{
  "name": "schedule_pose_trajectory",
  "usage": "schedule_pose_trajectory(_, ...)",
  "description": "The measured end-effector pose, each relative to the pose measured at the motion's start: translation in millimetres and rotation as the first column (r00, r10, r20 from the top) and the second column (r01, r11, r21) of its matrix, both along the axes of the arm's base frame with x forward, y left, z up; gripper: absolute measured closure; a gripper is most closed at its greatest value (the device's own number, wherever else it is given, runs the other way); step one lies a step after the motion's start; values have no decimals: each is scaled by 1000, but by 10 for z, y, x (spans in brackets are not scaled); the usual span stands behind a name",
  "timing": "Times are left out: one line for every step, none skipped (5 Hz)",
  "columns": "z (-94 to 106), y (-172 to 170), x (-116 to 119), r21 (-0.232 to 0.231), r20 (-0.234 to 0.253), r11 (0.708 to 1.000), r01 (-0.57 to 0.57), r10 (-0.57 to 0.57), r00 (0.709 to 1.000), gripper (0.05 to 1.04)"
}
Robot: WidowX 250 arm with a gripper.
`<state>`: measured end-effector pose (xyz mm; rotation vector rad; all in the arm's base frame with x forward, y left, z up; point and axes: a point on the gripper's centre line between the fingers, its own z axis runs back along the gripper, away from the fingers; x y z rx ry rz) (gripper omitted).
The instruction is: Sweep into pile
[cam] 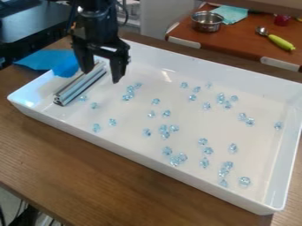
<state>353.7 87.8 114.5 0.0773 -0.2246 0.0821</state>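
The black tool (101,77) hangs over the left end of the white tray (147,160), its two fingers spread apart, near the slotted metal bar (82,87) lying there. Pale blue faceted beads (245,181) are scattered over the tray's floor, some in small clusters, mostly right of the bar. The tray rests on the wooden desk (35,145), a blue sheet (40,60) at its upper left

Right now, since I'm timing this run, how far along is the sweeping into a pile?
Nothing looks done yet: the blue pieces lie scattered over the white tray, some in small clusters but with no single pile. Nothing seems to be in hand; the tool is open at the metal bar. Practically all the gathering looks left.
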Motion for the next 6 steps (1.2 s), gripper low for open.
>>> schedule_pose_trajectory(-2, 56, 1, 23, 6, 1000, -5, 5, 1000, 83)
schedule_pose_trajectory(-29, 174, -39, 12, -5, 1000, -21, 21, 1000, 83)
schedule_pose_trajectory(-61, 226, -31, 34, -8, 999, -19, 20, 1000, 83)
schedule_pose_trajectory(-122, 258, -41, 40, -27, 999, -20, 22, 999, 83)
schedule_pose_trajectory(-191, 303, -43, 47, -39, 998, -28, 30, 999, 83)
schedule_pose_trajectory(-279, 330, -55, 55, -66, 998, -32, 35, 997, 83)
